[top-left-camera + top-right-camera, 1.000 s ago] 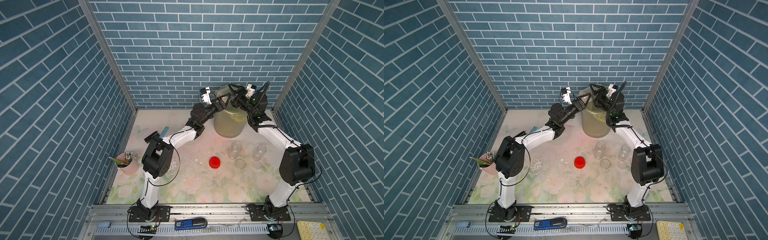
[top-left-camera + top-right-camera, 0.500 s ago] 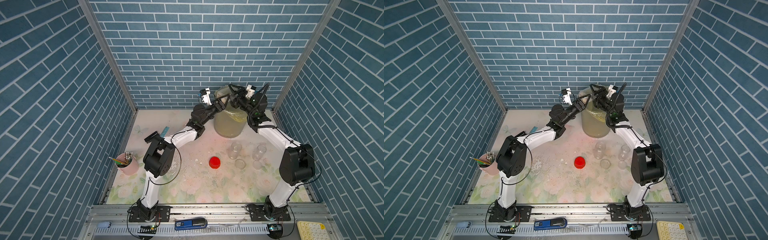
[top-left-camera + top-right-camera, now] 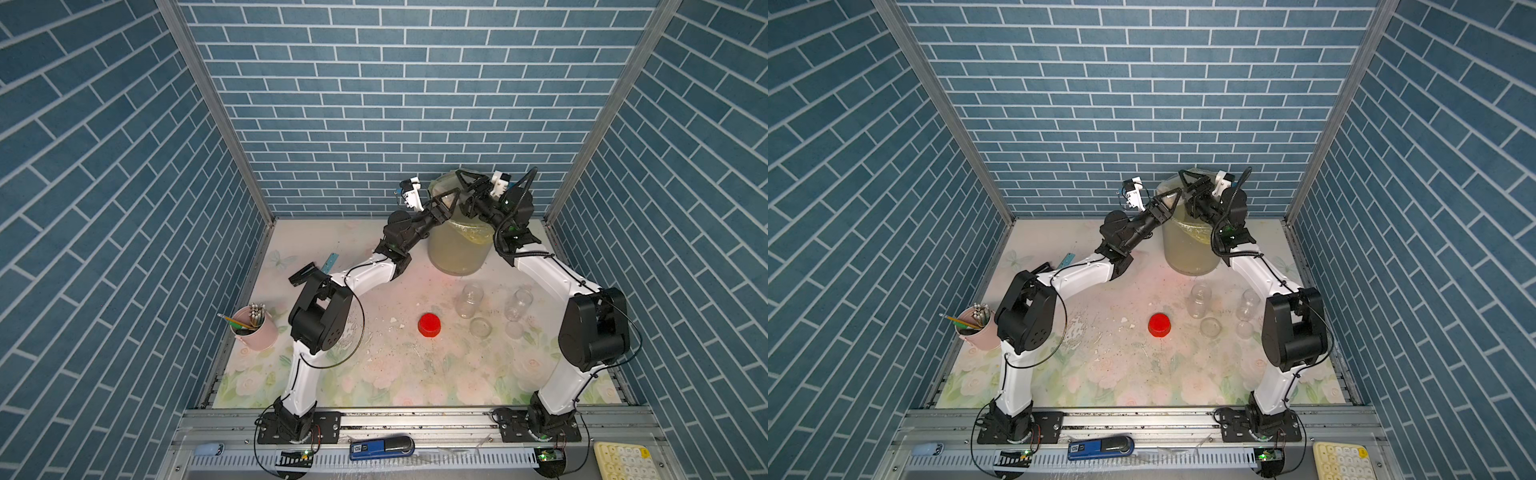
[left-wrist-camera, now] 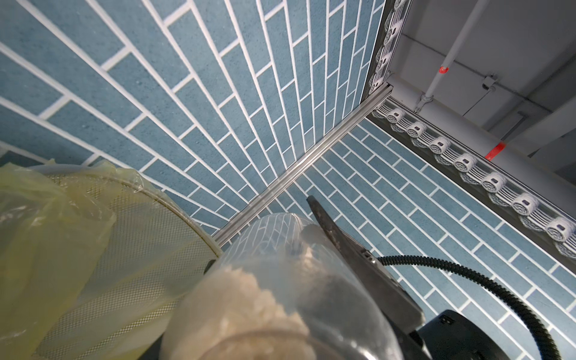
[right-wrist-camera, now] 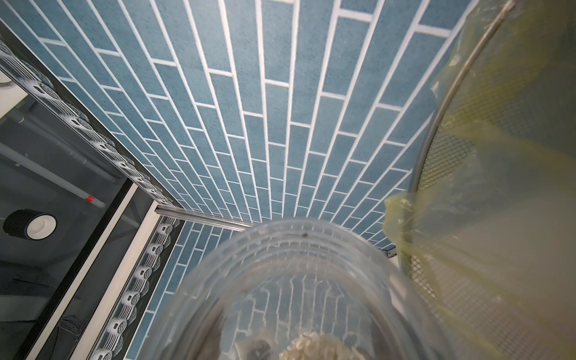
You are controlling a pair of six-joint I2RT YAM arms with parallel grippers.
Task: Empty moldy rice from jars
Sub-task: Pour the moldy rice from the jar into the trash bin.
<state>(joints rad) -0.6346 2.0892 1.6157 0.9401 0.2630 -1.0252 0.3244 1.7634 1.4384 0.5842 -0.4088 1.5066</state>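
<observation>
The rice (image 4: 246,296) is not out yet. It sits as a pale clump in the one jar (image 4: 280,249) held aloft at the back, packed toward the end nearest the left wrist camera. In the right wrist view the threaded mouth faces the camera. Your right claw (image 3: 469,183) is clenched on that jar, and the left wrist view shows one of its dark fingers (image 4: 343,249) lying along the clear wall.

What has changed over the last second is the left claw (image 3: 446,199): it has drawn in from a wide spread around the same jar, while the arms barely shift. You cannot tell whether it now grips or only brackets the jar, since its own fingers are outside its camera's view. Read this as a second hold being set up, probably so the jar can be tipped or knocked to free the clump.

The jar hangs just beside the rim of the bin (image 3: 457,253) with its yellow bag (image 4: 46,224). The two other jars (image 3: 469,300) stand open and look empty on the tabletop (image 3: 395,374), near the red cap (image 3: 429,324) and the clear lids (image 3: 481,326), so this is likely the last load.

In both top views the claws cover the jar almost wholly. Both wrist views cut off its near end, so you cannot judge how much rice remains, nor whether the mouth is over the bin.
</observation>
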